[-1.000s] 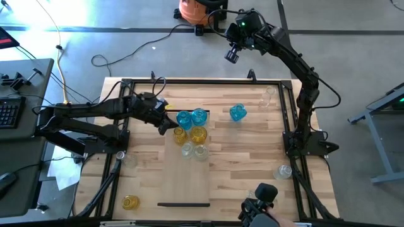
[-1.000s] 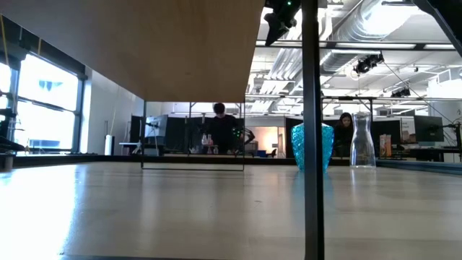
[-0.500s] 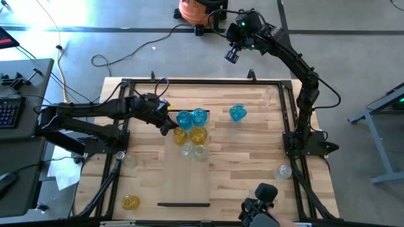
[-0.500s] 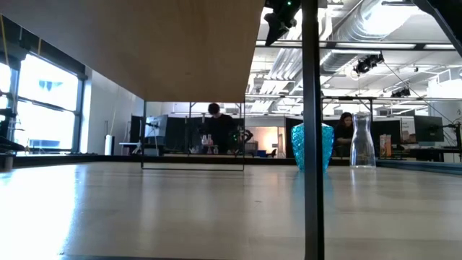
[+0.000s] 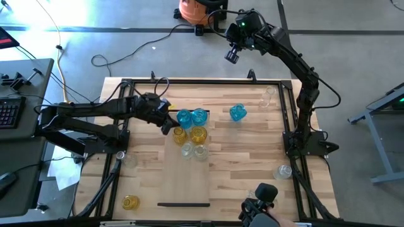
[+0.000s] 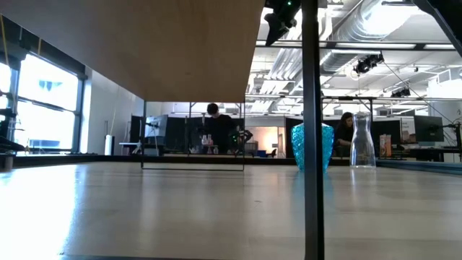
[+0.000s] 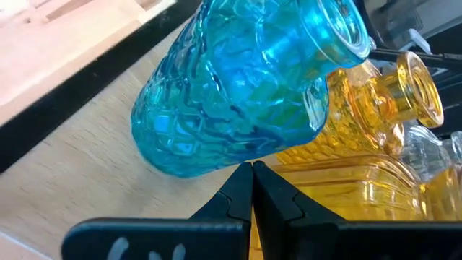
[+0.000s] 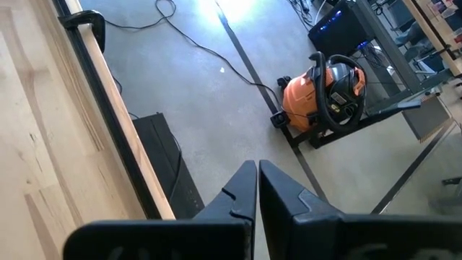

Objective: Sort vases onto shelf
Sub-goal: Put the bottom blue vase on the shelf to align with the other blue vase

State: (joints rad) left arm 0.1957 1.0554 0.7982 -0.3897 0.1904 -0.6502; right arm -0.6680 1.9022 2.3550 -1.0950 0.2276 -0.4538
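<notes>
Left wrist view: blue vase [image 7: 238, 94] upright.

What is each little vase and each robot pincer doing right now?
Left pincer: shut, empty, beside the blue vases.
Right pincer: shut, raised beyond the table's far edge.
Two blue vases: upright on the shelf.
Lone blue vase: upright, off the shelf.
Yellow vase: near corner, off the shelf.

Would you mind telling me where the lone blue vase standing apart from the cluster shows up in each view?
High view: lone blue vase, on the tabletop right of the shelf.
Low view: right of centre, beside the dark post.
Left wrist view: not in it.
Right wrist view: not in it.
Shared landmark: the clear vase next to it.
</notes>
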